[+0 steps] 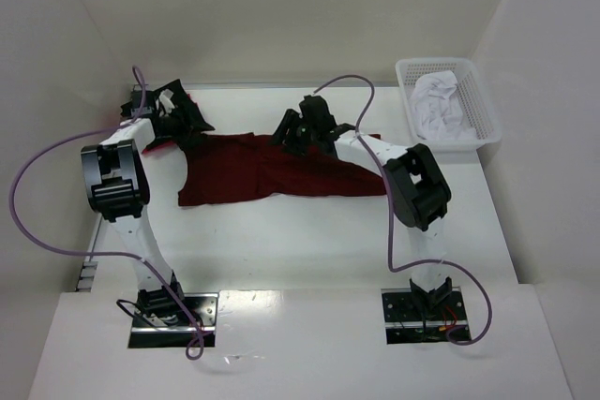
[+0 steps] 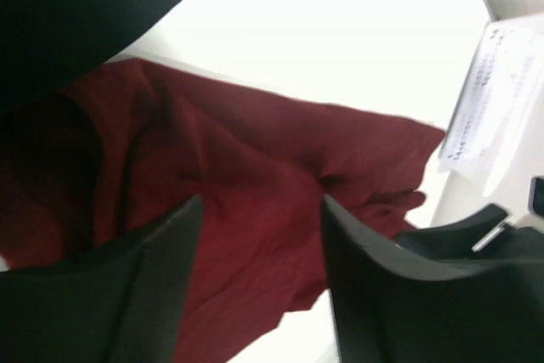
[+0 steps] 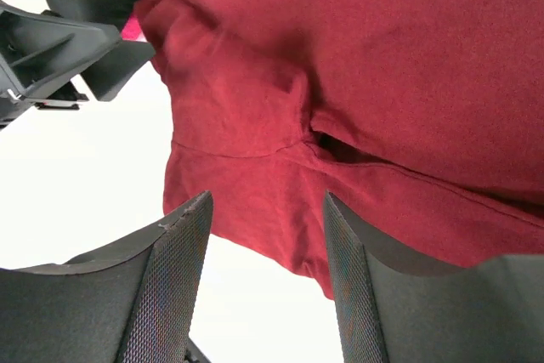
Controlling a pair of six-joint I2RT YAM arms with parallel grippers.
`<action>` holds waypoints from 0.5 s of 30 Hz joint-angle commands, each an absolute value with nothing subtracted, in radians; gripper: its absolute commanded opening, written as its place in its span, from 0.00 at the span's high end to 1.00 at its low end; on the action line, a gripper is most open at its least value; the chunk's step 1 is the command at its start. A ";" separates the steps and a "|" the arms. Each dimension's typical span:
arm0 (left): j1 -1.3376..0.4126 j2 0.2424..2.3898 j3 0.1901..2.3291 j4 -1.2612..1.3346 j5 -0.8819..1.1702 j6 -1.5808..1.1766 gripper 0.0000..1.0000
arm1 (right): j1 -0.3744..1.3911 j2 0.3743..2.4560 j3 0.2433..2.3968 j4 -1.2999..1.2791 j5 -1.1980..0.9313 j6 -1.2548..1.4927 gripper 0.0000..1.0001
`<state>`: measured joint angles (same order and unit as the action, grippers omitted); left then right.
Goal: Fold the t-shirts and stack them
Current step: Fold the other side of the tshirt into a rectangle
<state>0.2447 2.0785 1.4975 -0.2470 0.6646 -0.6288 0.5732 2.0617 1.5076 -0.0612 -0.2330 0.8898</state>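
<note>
While the left gripper (image 2: 262, 201) and right gripper (image 3: 268, 197) are hanging open and empty, the maroon shirt (image 1: 272, 173) is lying crosswise beneath them, left end under the left one.

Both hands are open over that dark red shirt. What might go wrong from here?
1. The maroon t-shirt lies bunched, with creases and an uneven edge, so the next fold may come out crooked.
2. The left hand and right hand are open over wrinkled cloth; a pinch could catch extra layers.
3. A bright pink cloth sits by the shirt's corner near the left hand and might get dragged along.
</note>
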 commanded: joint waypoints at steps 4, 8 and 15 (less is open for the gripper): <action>0.249 1.981 1.525 -0.291 0.581 -0.559 0.24 | 0.568 1.978 1.471 -0.037 -0.202 0.835 0.39; 0.249 1.879 1.477 -0.295 0.530 -0.548 0.17 | 0.568 1.933 1.449 -0.084 -0.128 0.775 0.38; 0.222 1.662 1.346 -0.322 0.471 -0.528 0.00 | 0.531 1.911 1.596 -0.300 -0.084 0.403 0.00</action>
